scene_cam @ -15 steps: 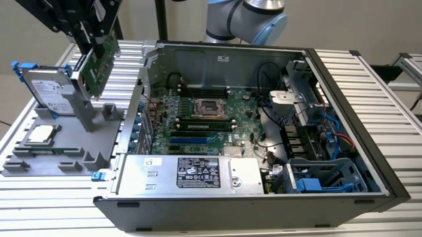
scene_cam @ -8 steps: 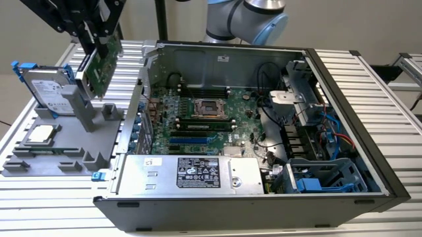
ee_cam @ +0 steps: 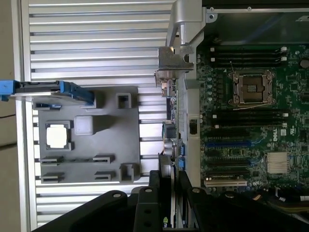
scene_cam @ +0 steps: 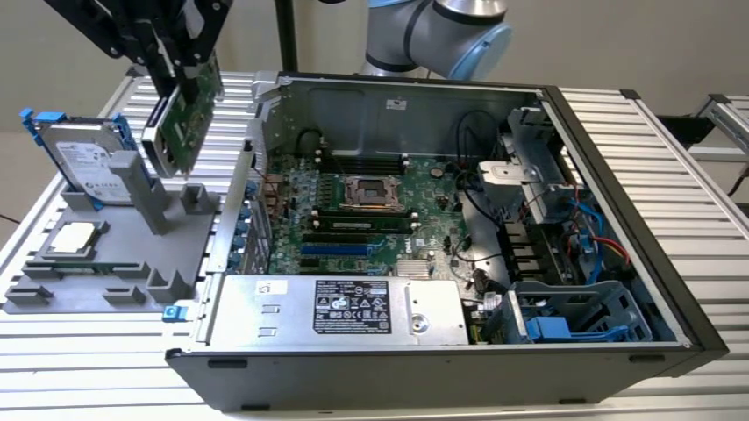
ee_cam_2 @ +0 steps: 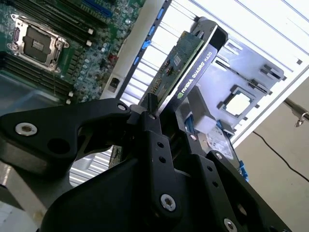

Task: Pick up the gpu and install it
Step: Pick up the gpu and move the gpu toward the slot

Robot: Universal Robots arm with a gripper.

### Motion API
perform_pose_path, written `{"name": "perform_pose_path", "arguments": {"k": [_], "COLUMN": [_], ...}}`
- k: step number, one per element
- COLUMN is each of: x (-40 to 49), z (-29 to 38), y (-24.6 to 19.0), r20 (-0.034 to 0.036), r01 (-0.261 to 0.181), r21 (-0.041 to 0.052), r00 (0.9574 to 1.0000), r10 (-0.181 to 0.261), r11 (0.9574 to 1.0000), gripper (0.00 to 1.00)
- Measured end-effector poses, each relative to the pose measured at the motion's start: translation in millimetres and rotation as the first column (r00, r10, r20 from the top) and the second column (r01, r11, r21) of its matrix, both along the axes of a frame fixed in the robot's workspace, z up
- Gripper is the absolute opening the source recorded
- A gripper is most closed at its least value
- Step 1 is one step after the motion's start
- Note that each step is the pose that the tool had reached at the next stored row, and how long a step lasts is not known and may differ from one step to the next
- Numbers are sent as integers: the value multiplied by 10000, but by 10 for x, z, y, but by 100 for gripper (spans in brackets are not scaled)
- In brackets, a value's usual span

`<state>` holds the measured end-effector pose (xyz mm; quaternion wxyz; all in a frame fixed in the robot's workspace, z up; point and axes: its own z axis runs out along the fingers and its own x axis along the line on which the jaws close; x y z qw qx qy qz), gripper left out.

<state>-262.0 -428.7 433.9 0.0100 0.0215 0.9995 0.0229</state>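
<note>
The gpu [scene_cam: 185, 114] hangs in the air at the exterior view's left, tilted, its green board facing the computer case [scene_cam: 609, 219]. My gripper [scene_cam: 178, 72] is shut on its upper edge. It is above the grey holder tray [scene_cam: 117, 267], just outside the case's left wall. In the second wrist view the gpu [ee_cam_2: 186, 67] sticks out from between the black fingers [ee_cam_2: 147, 113], with its black edge and green board both showing. The first wrist view looks down past the gripper [ee_cam: 168, 182] onto the tray and the motherboard [ee_cam: 241, 121].
A hard drive with blue trim [scene_cam: 82, 162] stands upright in the tray, and a square silver CPU chip [scene_cam: 73, 237] lies in front of it. Inside the case are the motherboard's blue slot [scene_cam: 333, 248], the empty CPU socket [scene_cam: 372, 189] and the power supply [scene_cam: 351, 307].
</note>
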Motion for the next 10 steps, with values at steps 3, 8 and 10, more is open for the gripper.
{"name": "perform_pose_path", "arguments": {"k": [3, 8, 10], "x": [23, 61, 76], "z": [0, 0, 0], "y": [0, 0, 0], "r20": [0, 1, 0], "r01": [1, 1, 1], "r21": [0, 0, -2], "r00": [10000, 10000, 10000], "r10": [-1, -1, -1], "r11": [10000, 10000, 10000], "gripper": [0, 0, 0]}}
